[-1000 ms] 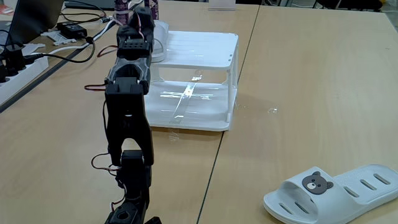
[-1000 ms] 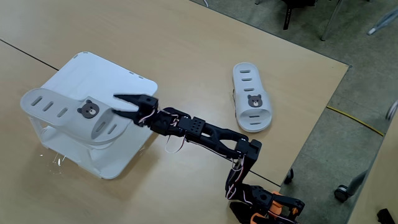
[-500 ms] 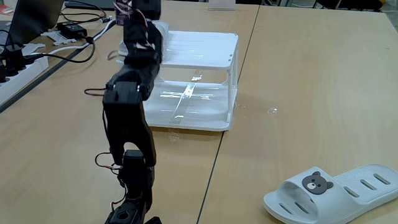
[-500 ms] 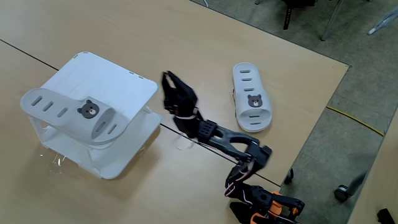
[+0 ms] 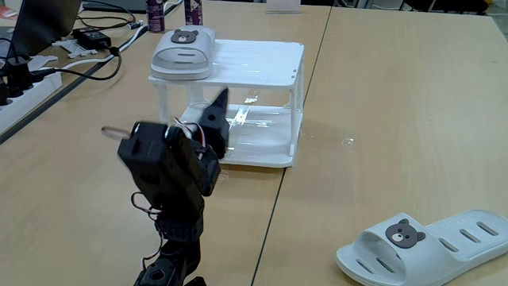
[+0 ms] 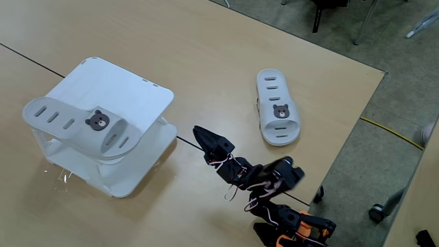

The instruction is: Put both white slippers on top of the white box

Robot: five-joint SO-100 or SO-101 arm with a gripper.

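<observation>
1. While one white slipper lies on the flat top of the white box, its bear face up, my gripper hangs over the bare wooden table just beside the box, touching neither.
2. In the fixed view from above, that slipper sits along the box's lower-left edge, and its heel end juts a little past the corner.
3. In the lower fixed view the same slipper shows at the near left corner of the box top, toe strap toward the camera.
4. The other white slipper lies flat on the table, well apart from the box and from me, near the table's right edge in the view from above.
5. In the lower fixed view this second slipper rests at the bottom right, bear face up, sole on the wood.
6. My fingers point toward the box's glossy lower shelf, and my arm is folded low over its base.
7. My fingers look drawn close to a dark wedge with nothing between them, but the pictures blur here, so I cannot tell for sure whether they are together or slightly apart.
8. Cables and a power strip lie at the far left of the table in the lower fixed view.
</observation>
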